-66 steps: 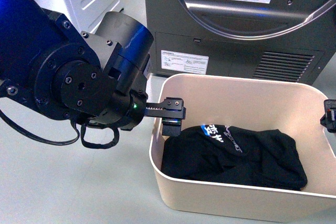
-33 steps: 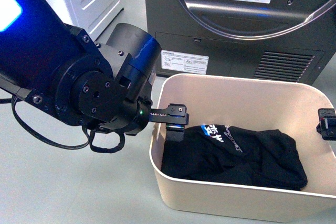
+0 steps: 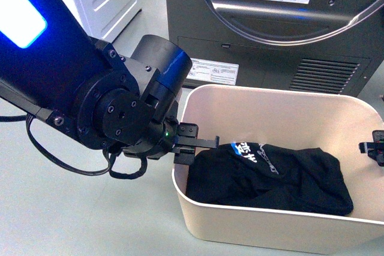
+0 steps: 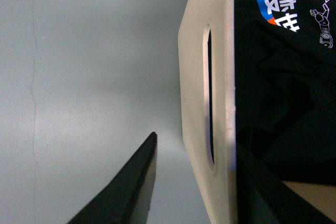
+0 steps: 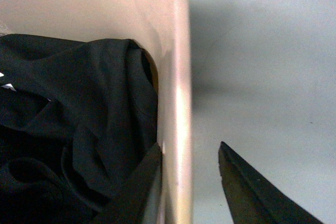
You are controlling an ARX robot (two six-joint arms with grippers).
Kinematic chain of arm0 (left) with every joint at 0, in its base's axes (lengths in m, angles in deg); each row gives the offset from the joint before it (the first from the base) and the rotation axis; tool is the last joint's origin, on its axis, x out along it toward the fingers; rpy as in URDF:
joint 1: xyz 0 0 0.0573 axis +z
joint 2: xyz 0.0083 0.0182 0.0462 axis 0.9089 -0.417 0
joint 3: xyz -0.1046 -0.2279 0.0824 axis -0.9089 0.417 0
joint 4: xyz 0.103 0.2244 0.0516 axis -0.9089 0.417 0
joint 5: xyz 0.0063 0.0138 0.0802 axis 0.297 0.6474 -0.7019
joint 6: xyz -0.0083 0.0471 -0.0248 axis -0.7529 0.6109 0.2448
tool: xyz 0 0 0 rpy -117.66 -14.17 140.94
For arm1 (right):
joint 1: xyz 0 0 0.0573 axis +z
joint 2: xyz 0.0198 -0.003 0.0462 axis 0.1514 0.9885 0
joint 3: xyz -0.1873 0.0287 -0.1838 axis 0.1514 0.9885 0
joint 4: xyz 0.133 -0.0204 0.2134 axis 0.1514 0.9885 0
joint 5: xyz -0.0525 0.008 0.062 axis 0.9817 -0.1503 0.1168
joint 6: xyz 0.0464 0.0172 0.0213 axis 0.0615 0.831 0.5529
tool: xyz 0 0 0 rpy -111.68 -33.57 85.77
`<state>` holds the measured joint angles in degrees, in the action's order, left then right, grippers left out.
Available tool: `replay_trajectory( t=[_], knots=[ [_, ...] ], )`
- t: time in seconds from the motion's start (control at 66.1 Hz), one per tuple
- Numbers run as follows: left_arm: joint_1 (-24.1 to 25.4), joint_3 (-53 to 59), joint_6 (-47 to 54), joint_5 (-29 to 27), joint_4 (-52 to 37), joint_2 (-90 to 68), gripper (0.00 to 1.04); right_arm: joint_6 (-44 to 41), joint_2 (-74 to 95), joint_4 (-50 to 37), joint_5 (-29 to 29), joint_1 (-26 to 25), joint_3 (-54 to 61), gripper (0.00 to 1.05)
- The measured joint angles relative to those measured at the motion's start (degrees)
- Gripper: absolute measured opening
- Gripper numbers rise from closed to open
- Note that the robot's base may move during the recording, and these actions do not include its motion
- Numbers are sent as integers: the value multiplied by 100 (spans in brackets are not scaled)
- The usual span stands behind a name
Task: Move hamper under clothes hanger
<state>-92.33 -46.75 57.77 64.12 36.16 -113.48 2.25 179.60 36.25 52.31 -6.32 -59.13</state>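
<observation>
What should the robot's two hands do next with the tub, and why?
Probably close both grippers. The left gripper and right gripper each straddle a short wall of the hamper, one finger inside, one outside, with gaps showing, so nothing is gripped yet. It likely needs a hold before moving it.

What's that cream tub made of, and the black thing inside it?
The hamper looks like smooth moulded plastic, beige and faintly glossy: seamless walls, rounded corners, an even sheen. The black garment inside looks like soft matte fabric: it creases into folds and carries a print. Which fibre cannot be told.
</observation>
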Motion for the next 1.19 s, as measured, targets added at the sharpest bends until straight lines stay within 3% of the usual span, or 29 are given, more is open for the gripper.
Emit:
replay_trajectory(
  t=[0.121,0.212,1.195],
  knots=[
    [-76,-24,0,7,0,0,14,-4,-2,2,-33,59,4,14],
    [-103,-37,-59,-9,0,0,4,-2,-22,2,-26,101,22,3],
    [7,-2,33,-238,229,800,4,133,-1128,205,-225,133,369,3]
  ],
)
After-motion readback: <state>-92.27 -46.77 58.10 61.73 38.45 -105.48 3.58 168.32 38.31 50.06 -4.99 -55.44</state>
